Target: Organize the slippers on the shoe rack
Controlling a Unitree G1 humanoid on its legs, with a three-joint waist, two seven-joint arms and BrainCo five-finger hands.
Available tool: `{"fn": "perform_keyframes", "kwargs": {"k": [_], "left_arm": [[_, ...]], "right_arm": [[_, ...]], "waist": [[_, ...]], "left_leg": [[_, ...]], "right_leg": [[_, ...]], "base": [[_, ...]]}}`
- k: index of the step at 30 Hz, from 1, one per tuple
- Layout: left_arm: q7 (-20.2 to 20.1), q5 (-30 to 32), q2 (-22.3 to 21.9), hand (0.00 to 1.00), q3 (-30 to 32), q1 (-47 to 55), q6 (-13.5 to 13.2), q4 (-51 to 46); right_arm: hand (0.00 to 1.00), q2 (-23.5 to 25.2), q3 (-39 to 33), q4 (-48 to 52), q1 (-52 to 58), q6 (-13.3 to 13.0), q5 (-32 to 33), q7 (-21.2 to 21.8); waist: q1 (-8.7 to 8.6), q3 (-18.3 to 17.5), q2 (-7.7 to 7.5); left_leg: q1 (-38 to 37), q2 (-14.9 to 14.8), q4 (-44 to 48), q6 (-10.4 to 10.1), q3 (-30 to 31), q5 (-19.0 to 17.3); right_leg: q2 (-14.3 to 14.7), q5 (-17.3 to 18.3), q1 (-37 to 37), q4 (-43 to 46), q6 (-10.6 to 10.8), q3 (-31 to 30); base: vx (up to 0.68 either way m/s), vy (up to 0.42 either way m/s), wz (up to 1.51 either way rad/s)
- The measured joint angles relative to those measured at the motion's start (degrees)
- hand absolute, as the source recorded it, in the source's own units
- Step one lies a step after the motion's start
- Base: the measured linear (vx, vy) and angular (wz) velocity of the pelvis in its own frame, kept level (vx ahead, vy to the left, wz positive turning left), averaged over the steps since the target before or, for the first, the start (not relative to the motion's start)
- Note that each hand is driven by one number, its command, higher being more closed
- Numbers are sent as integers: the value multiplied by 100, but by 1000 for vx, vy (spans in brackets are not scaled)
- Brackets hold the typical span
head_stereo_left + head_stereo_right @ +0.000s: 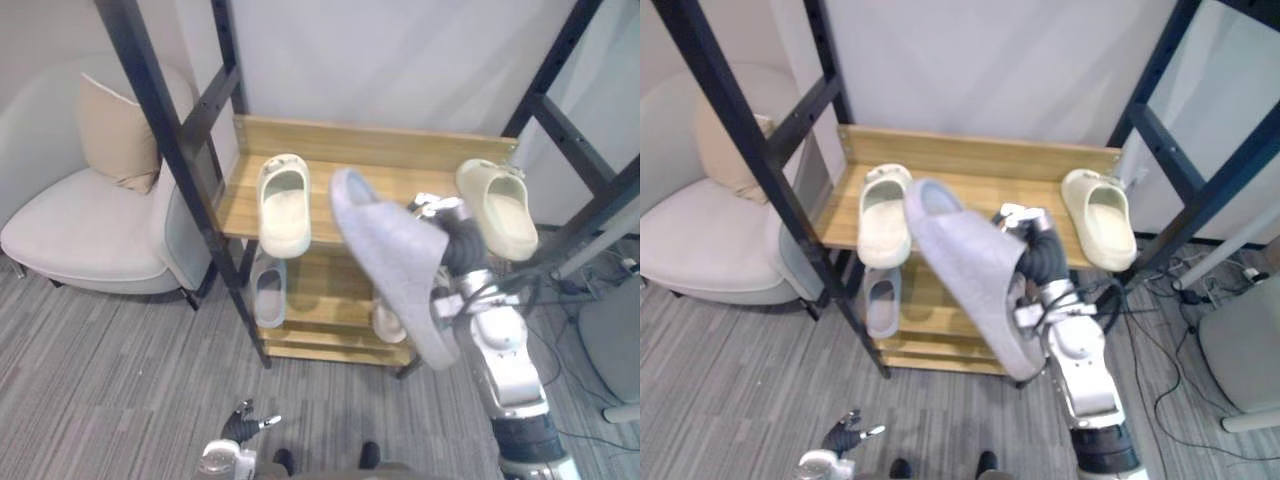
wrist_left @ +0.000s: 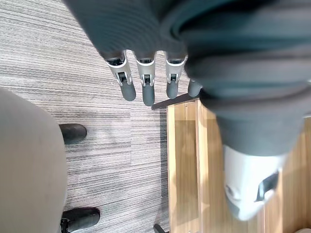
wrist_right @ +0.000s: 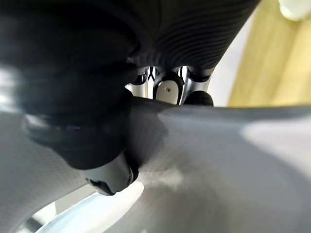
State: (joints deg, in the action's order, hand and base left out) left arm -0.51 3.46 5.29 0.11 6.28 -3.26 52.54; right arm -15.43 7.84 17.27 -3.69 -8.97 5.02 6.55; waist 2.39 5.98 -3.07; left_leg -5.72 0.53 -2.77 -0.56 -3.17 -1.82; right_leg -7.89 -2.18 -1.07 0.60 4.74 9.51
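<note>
The shoe rack (image 1: 380, 140) stands just ahead of the grey slipper (image 1: 395, 260), which hangs in the air, its long axis slanting from the upper shelf's front edge down toward the floor, clamped in the right hand (image 1: 458, 245), while the left hand (image 1: 245, 425) hangs low, fingers relaxed.
</note>
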Motion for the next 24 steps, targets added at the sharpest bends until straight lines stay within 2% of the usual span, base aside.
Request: {"fn": "perform_keyframes", "kwargs": {"k": [5, 7, 9, 10, 12, 13, 18, 19, 20, 22, 23, 24], "left_arm": [[-101, 105, 10, 0, -11, -2, -29, 105], [-103, 99, 20, 0, -33, -24, -38, 96], [-99, 87, 10, 0, -130, -197, -134, 58], [-99, 87, 8, 0, -134, -226, -135, 49], [-95, 16, 13, 0, -180, -365, -147, -55], [-60, -325, 5, 0, -196, -1146, -216, -415], [78, -355, 15, 0, -170, -1153, -261, -540], [135, -362, 20, 0, -170, -1175, -268, -651], [195, -376, 53, 0, -164, -1380, -280, -705], [306, -400, 57, 0, -188, -1779, -279, -693], [321, -488, 66, 0, -182, -2031, -289, -735], [403, -522, 112, 0, -164, -2141, -304, -758]], "right_arm": [[100, -16, 344, -64, 522, 1, -13, 293], [100, -79, 460, -196, 521, -2, -17, 356], [100, -256, 652, -435, 390, -2, -57, 356], [100, -279, 664, -468, 352, -1, -59, 356], [100, -332, 666, -551, 219, 2, -66, 337], [100, -634, 600, -1620, -1550, 86, -524, -160], [100, -646, 679, -1664, -1647, 129, -565, -266], [100, -772, 679, -1865, -2072, 13, -563, -300], [100, -945, 669, -2264, -2700, -54, -618, -506], [100, -1122, 530, -2792, -3357, 33, -748, -753], [100, -1223, 397, -2983, -3552, 116, -774, -907], [100, -1220, 359, -3033, -3553, 163, -805, -1014]], "waist": [[-7, -81, 36], [-7, -5, 64], [16, 341, 218], [19, 393, 236], [78, 741, 297], [98, 1894, 456], [119, 2037, 529], [70, 2011, 593], [110, 1977, 636], [166, 2103, 709], [241, 2348, 796], [282, 2422, 790]], "left_leg": [[-39, 18, 16, -4, -14, -5], [42, 26, 224, 2, 17, -89], [849, 34, 1616, 13, 165, -661], [922, 34, 1721, 12, 176, -694], [1302, 29, 2216, 14, 227, -836], [3046, 12, 4601, 40, 347, -1665], [3238, -1, 4725, 69, 324, -1644], [3724, -43, 5391, 94, 346, -1855], [4390, -122, 6239, 129, 282, -2107], [5011, -126, 6934, 121, 328, -2424], [5238, -108, 7214, 114, 388, -2509], [5431, -97, 7329, 150, 395, -2555]], "right_leg": [[-19, 31, -41, 40, 29, -25], [-60, 140, 23, 280, 12, -19], [-186, 551, 486, 1204, -8, 70], [-198, 582, 547, 1299, -15, 73], [-253, 747, 856, 1724, -39, 123], [-511, 1583, 2500, 3958, -66, 82], [-556, 1571, 2649, 4078, -89, 137], [-634, 1754, 3085, 4717, -138, 208], [-725, 2014, 3759, 5487, -212, 177], [-835, 2299, 4397, 6218, -243, 129], [-867, 2425, 4585, 6493, -210, 125], [-902, 2494, 4785, 6631, -212, 120]], "base": [[-20, 2, -2], [-79, 3, 15], [-161, 5, 34], [-123, 4, 22], [-356, 33, 31], [-562, 70, 40], [-112, 22, 7], [-45, 15, -10], [-81, 16, -11], [-137, 10, 2], [-207, -2, 17], [-173, -4, 11]]}}
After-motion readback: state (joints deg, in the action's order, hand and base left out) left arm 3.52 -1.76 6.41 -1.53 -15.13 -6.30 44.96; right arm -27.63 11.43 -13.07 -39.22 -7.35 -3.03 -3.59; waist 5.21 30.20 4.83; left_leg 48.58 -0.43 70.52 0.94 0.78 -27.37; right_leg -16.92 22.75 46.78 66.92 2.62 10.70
